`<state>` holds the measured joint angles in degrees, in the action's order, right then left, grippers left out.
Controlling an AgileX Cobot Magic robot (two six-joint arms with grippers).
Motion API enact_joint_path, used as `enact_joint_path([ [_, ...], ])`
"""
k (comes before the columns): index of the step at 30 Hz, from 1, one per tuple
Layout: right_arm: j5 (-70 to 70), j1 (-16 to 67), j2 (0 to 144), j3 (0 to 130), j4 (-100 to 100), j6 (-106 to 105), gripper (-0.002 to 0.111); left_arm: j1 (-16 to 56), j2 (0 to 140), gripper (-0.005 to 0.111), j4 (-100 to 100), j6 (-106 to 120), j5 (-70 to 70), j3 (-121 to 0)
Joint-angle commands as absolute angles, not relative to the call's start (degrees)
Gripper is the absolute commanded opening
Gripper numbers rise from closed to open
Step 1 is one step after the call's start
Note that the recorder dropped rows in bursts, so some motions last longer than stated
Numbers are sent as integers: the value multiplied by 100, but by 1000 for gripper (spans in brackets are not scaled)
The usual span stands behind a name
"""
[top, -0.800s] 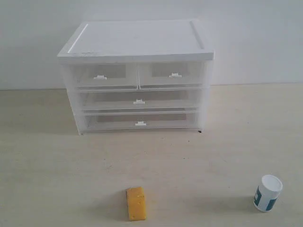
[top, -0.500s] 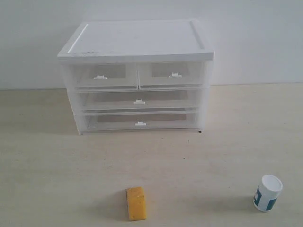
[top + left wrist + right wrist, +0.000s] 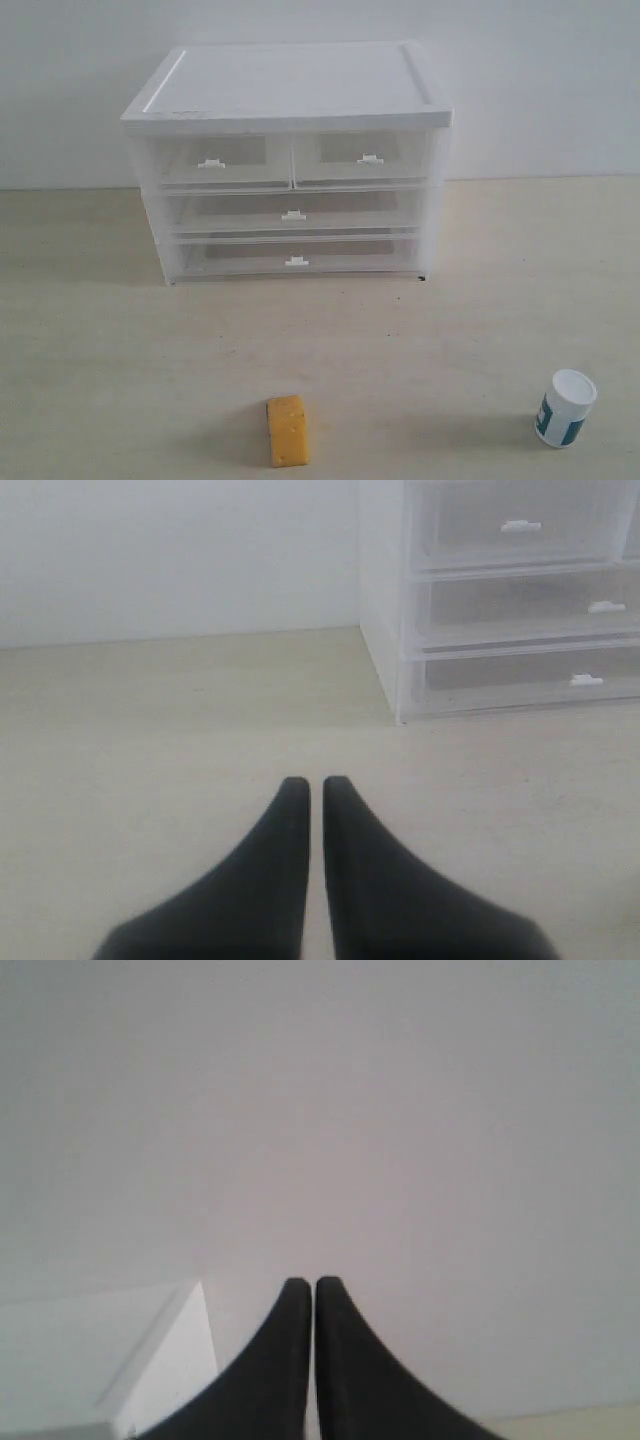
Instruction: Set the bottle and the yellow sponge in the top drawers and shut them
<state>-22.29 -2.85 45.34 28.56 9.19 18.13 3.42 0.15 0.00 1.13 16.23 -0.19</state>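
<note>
The yellow sponge (image 3: pixel 288 430) lies on the table near the front, left of centre. The bottle (image 3: pixel 566 407), white with a teal label, stands at the front right. The white cabinet (image 3: pixel 290 90) stands at the back; its two top drawers, left (image 3: pixel 222 160) and right (image 3: pixel 365 157), are pushed in. My left gripper (image 3: pixel 315 785) is shut and empty, low over the table to the cabinet's left, seeing a top drawer (image 3: pixel 520 525). My right gripper (image 3: pixel 306 1285) is shut and empty, facing the wall above the cabinet's top (image 3: pixel 110 1350). Neither gripper shows in the exterior view.
Two full-width drawers (image 3: pixel 293 213) (image 3: pixel 296 258) sit shut below the top pair. A white wall (image 3: pixel 540 80) runs behind the cabinet. The light wooden table (image 3: pixel 120 360) stretches between cabinet and front objects.
</note>
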Motion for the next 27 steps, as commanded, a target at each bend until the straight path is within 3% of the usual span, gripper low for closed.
enact_joint_path([
  [1,-2608,-266,5478,2928,1221,1743,0,388,0,4,-66,81,1596,0],
  [7,-3042,19,6406,2928,1237,1442,0,388,0,4,-66,81,1596,0],
  [19,-4374,2123,7751,2928,-2158,-1747,0,388,0,4,-66,81,1585,0],
  [27,-5785,3141,8967,2928,-2479,-1533,0,388,0,4,-66,81,1608,0],
])
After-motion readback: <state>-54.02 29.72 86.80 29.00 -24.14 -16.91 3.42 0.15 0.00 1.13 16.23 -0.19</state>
